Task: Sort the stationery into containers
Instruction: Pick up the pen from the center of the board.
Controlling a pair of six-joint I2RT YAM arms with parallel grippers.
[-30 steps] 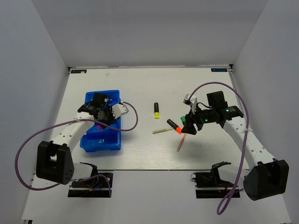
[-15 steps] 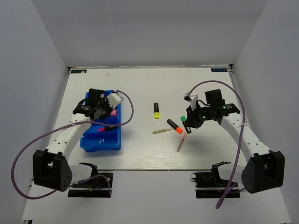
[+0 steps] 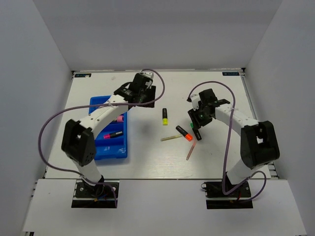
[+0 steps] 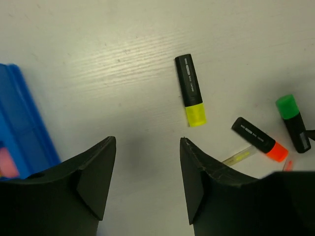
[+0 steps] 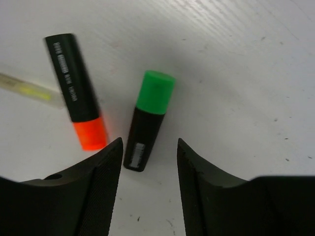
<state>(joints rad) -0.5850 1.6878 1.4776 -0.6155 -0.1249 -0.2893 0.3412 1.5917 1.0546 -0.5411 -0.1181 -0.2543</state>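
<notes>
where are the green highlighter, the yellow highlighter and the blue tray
green highlighter (image 5: 146,124), right wrist view, black barrel just below the cap
yellow highlighter (image 4: 190,90), left wrist view, middle of the black barrel
blue tray (image 3: 109,153), top external view, near wall

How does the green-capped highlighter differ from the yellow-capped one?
Green-capped highlighter: black end between the fingers of the open right gripper. Yellow-capped highlighter: ahead of the open left gripper, outside its fingers. Caps: green versus yellow. Both: black bodies, flat on the table, outside the blue tray.
</notes>
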